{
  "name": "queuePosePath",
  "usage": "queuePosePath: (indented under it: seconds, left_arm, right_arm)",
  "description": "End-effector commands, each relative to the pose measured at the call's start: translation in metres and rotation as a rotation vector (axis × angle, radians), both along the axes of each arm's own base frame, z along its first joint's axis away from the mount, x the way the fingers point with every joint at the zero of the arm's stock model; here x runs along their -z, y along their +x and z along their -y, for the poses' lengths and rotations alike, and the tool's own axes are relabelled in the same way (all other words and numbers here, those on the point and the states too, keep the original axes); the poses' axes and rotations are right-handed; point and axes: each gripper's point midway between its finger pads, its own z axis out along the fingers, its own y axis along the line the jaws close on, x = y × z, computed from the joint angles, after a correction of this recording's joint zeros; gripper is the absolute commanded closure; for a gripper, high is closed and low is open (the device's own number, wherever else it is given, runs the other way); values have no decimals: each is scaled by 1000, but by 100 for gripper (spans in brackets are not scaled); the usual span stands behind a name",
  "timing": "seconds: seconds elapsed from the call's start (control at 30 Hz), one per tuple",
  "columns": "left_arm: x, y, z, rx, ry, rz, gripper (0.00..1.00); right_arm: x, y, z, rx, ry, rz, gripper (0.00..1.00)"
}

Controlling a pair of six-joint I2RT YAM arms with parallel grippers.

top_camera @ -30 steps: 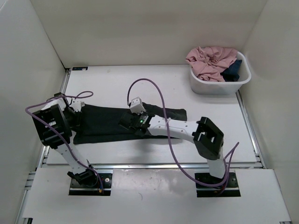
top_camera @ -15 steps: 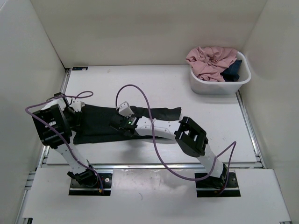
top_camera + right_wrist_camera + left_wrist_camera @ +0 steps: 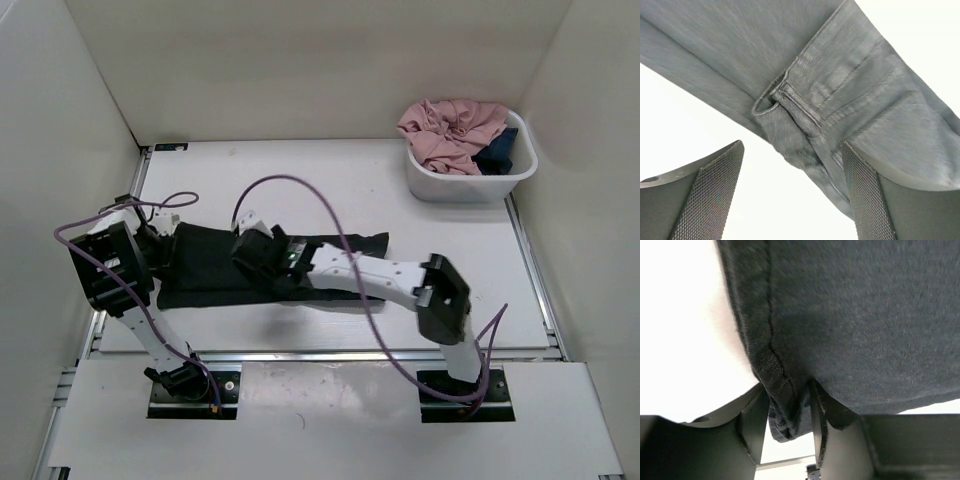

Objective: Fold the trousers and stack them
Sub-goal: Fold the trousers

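Observation:
The black trousers (image 3: 205, 272) lie flat on the white table at left centre, with one end folded leftward over the rest. My right gripper (image 3: 256, 256) hovers over the folded part and is open. In the right wrist view the waistband of the trousers (image 3: 805, 107) lies below its wide-apart fingers (image 3: 710, 195), touching neither. My left gripper (image 3: 163, 243) is at the trousers' left end. In the left wrist view a bunched hem of the trousers (image 3: 785, 405) hangs loosely between its parted fingers (image 3: 752, 425), so this gripper (image 3: 787, 440) is open.
A white tub (image 3: 470, 182) stands at the back right, holding a pink garment (image 3: 450, 130) and a small dark blue one (image 3: 497, 152). Purple cables loop above both arms. Walls enclose the table on three sides.
My right gripper has travelled left along the trousers, carrying their end over, and has opened. My left gripper's jaws have parted around the hem.

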Motion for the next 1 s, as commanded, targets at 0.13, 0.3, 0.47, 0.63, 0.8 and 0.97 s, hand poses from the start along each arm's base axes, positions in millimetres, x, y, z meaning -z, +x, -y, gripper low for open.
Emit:
queuePosePath:
  seconds: [0.13, 0.3, 0.47, 0.63, 0.8, 0.97]
  left_arm:
    - [-57, 35, -22, -46, 99, 151, 46]
    - [-147, 59, -44, -81, 242, 347, 46]
    - [-241, 83, 12, 134, 150, 576, 46]
    - [-210, 70, 198, 551, -178, 439, 39]
    - [-157, 40, 319, 872, -298, 368, 36]
    - [-93, 24, 372, 1011, -286, 327, 33]
  right_arm:
    - [-114, 51, 95, 295, 302, 43, 39]
    - [-67, 86, 172, 498, 342, -99, 87]
    - [-12, 111, 219, 643, 414, -293, 100]
    - [19, 142, 238, 700, 482, -392, 100]
    - [37, 171, 252, 754, 511, -457, 100]
    - [52, 184, 254, 796, 534, -506, 100]
